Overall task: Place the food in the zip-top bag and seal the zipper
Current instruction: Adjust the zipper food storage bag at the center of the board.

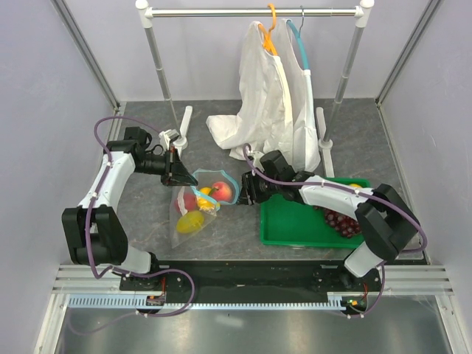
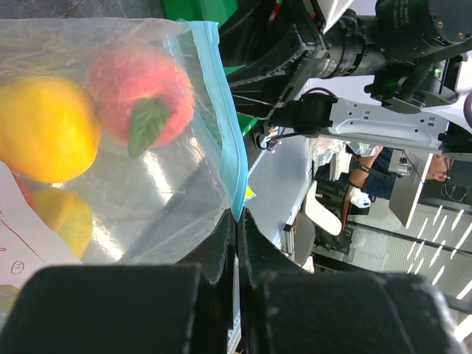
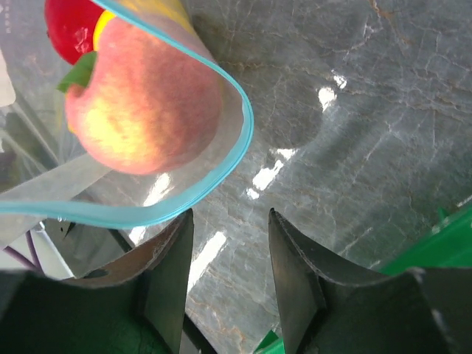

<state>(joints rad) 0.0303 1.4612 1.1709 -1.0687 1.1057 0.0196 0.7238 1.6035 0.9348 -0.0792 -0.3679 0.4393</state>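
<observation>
The clear zip-top bag (image 1: 190,214) lies at table centre with its teal zipper (image 1: 214,177) mouth held open. Inside are the pink-orange peach (image 1: 222,192), a yellow piece (image 1: 190,222) and a red fruit (image 1: 189,201). My left gripper (image 1: 177,175) is shut on the bag's zipper edge (image 2: 234,166); the peach (image 2: 140,92) and yellow fruit (image 2: 44,129) show through the plastic. My right gripper (image 1: 245,193) is open and empty just right of the bag mouth; the peach (image 3: 140,110) and zipper (image 3: 221,169) lie just beyond its fingertips (image 3: 181,228). The purple grapes (image 1: 344,222) lie in the green tray.
A green tray (image 1: 295,221) sits at right under my right arm. White garments (image 1: 276,103) hang from a rack (image 1: 254,12) at the back, draping onto the table. The rack's feet (image 1: 184,122) stand behind the bag.
</observation>
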